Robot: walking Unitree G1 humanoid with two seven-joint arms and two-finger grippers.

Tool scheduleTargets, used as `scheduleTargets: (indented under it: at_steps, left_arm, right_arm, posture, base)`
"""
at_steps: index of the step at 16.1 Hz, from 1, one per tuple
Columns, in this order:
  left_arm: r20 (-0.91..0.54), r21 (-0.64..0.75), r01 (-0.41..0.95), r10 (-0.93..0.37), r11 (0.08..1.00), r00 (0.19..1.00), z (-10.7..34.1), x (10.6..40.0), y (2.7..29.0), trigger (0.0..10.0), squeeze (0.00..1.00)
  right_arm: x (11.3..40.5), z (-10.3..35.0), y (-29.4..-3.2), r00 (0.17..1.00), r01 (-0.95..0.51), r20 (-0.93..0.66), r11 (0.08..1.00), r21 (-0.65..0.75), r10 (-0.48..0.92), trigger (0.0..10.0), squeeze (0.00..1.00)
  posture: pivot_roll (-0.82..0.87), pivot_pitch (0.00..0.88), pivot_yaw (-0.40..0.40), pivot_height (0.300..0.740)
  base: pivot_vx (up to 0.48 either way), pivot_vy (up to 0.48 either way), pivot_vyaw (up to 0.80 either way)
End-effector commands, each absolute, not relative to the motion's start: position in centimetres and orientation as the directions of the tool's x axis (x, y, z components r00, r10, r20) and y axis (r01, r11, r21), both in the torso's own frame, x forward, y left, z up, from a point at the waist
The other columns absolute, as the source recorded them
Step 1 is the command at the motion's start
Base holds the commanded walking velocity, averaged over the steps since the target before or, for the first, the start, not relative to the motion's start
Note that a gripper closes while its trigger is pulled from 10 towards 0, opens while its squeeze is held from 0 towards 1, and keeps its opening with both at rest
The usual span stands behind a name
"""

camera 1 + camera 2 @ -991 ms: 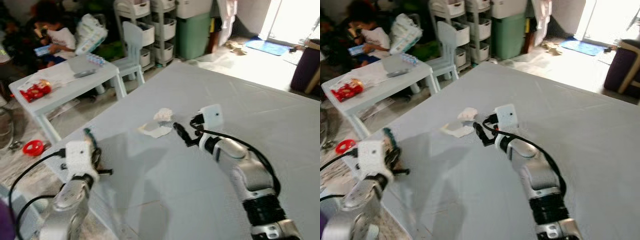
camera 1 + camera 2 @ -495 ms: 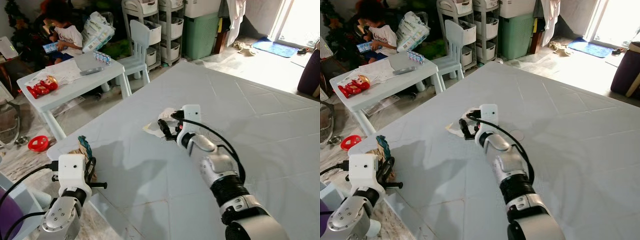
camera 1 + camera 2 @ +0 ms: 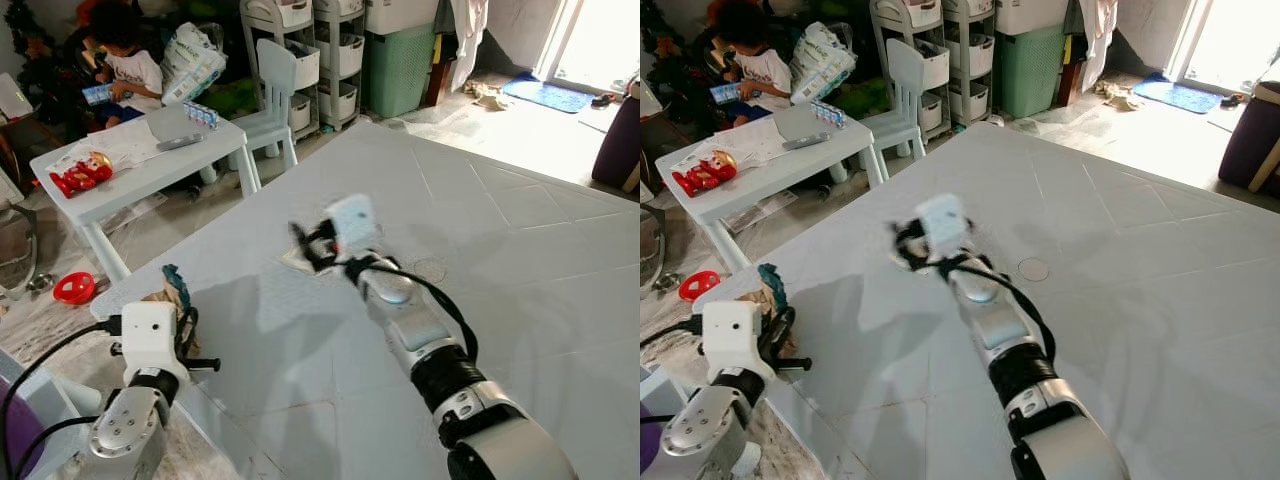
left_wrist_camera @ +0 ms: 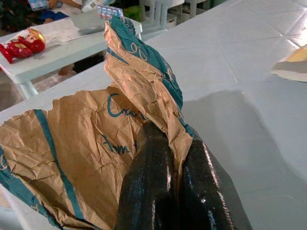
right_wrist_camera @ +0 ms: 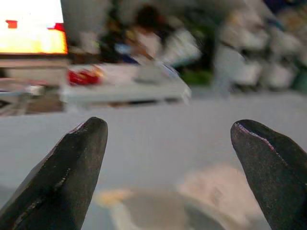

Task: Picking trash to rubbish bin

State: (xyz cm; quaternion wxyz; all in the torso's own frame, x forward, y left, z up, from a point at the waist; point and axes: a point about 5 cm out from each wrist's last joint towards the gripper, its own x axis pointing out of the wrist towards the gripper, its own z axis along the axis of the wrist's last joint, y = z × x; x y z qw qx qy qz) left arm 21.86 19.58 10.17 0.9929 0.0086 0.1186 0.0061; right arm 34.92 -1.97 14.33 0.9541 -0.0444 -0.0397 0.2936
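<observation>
Reaching across the pale grey table top (image 3: 520, 250), our right gripper (image 3: 312, 245) hangs just above a scrap of whitish paper trash (image 3: 300, 262), its two black fingers (image 5: 67, 177) spread wide apart with nothing between them. In the right wrist view the trash (image 5: 192, 201) lies blurred on the table top below and between the fingertips; we cannot tell whether they touch it. Our left gripper (image 4: 165, 187) sits low at the near left edge of the table top, its fingers pressed together on a crumpled brown paper bag (image 4: 91, 134) printed with teal stripes and lettering. Beyond the table top's far left edge stands a small white table (image 3: 150, 165) carrying a red toy (image 3: 80, 175) and some papers, with a white child's chair (image 3: 275, 90) beside it. A person (image 3: 125, 65) sits behind the table. A green bin (image 3: 400, 65) stands against the back wall next to white drawer units (image 3: 300, 55). A red dish (image 3: 75, 288) lies on the tiled floor near the table leg.
</observation>
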Motion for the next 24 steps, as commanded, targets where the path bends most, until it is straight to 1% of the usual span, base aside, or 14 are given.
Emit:
scheduleTargets:
  at_steps: [1,4,6,7,9,12,14,17,18,20,21,23,24]
  left_arm:
    - [-0.21,0.013,0.009,-0.006,1.0,0.978,10.8,22.0,19.3,0.0,0.0]
    - [-0.208,0.002,0.017,-0.016,1.0,0.978,10.8,22.0,19.0,0.0,0.0]
    - [-0.212,-0.007,0.034,-0.035,0.999,0.977,10.7,22.0,18.8,0.0,0.0]
    - [-0.212,-0.011,0.041,-0.042,0.999,0.976,10.7,22.0,18.6,0.0,0.0]
    - [-0.214,-0.017,0.046,-0.048,0.999,0.976,10.7,22.1,18.5,0.0,0.0]
    - [-0.217,-0.023,0.06,-0.064,0.998,0.974,10.7,22.0,18.2,0.0,0.0]
    - [-0.223,-0.028,0.066,-0.071,0.997,0.972,10.6,22.0,18.1,0.0,0.0]
    - [-0.225,-0.032,0.073,-0.078,0.997,0.971,10.5,22.1,18.0,0.0,0.0]
    - [-0.225,-0.034,0.076,-0.082,0.997,0.971,10.5,22.2,17.9,0.0,0.0]
    - [-0.224,-0.035,0.074,-0.08,0.997,0.971,10.5,22.2,17.9,0.0,0.0]
    - [-0.222,-0.035,0.069,-0.075,0.997,0.972,10.5,22.2,17.9,0.0,0.0]
    - [-0.224,-0.036,0.068,-0.074,0.997,0.972,10.4,22.2,17.9,0.0,0.0]
    - [-0.226,-0.038,0.069,-0.076,0.997,0.971,10.3,22.2,17.9,0.0,0.0]
  right_arm:
    - [34.5,15.1,-1.3,0.764,-0.62,0.094,0.767,-0.165,0.638,10.0,0.0]
    - [33.8,14.5,-1.2,0.705,-0.67,0.089,0.702,-0.241,0.703,10.0,0.0]
    - [33.1,13.3,-1.4,0.632,-0.699,0.036,0.59,-0.405,0.774,10.0,0.0]
    - [33.2,13.1,-1.5,0.62,-0.691,0.008,0.551,-0.468,0.785,10.0,0.0]
    - [33.4,12.7,-1.7,0.62,-0.678,-0.034,0.515,-0.525,0.784,10.0,0.0]
    - [34.2,11.8,-2.1,0.678,-0.664,-0.121,0.533,-0.524,0.725,10.0,0.0]
    - [34.6,11.1,-2.3,0.717,-0.664,-0.163,0.592,-0.456,0.678,10.0,0.0]
    - [35.0,10.9,-2.3,0.74,-0.653,-0.194,0.617,-0.44,0.644,10.0,0.0]
    - [35.4,10.9,-2.5,0.763,-0.634,-0.211,0.647,-0.423,0.61,10.0,0.0]
    - [35.9,11.7,-2.7,0.789,-0.601,-0.172,0.682,-0.418,0.589,10.0,0.0]
    - [36.2,12.7,-2.7,0.801,-0.573,-0.11,0.699,-0.428,0.589,10.0,0.0]
    - [36.5,13.1,-2.8,0.815,-0.549,-0.091,0.713,-0.437,0.572,10.0,0.0]
    - [36.6,12.9,-3.0,0.821,-0.545,-0.108,0.715,-0.438,0.56,10.0,0.0]
  posture:
    - [0.2,0.0,0.008,0.74]
    - [0.2,0.0,0.007,0.74]
    - [0.2,0.0,0.006,0.74]
    - [0.2,0.0,0.007,0.74]
    - [0.2,0.0,0.006,0.74]
    - [0.2,0.0,0.006,0.74]
    - [0.2,0.0,0.009,0.74]
    - [0.2,0.0,0.009,0.74]
    - [0.2,0.0,0.007,0.74]
    - [0.2,0.0,0.003,0.74]
    - [0.2,0.0,0.001,0.74]
    - [0.2,0.0,-0.001,0.74]
    - [0.2,0.0,-0.001,0.74]
  base:
    - [0.0,0.0,0.0]
    - [0.0,0.0,0.0]
    - [0.0,0.0,0.0]
    - [0.0,0.0,0.0]
    - [0.0,0.0,0.0]
    - [0.0,0.0,0.0]
    - [0.0,0.0,0.0]
    - [0.0,0.0,0.0]
    - [0.0,0.0,0.0]
    - [0.0,0.0,0.0]
    - [0.0,0.0,0.0]
    - [0.0,0.0,0.0]
    - [0.0,0.0,0.0]
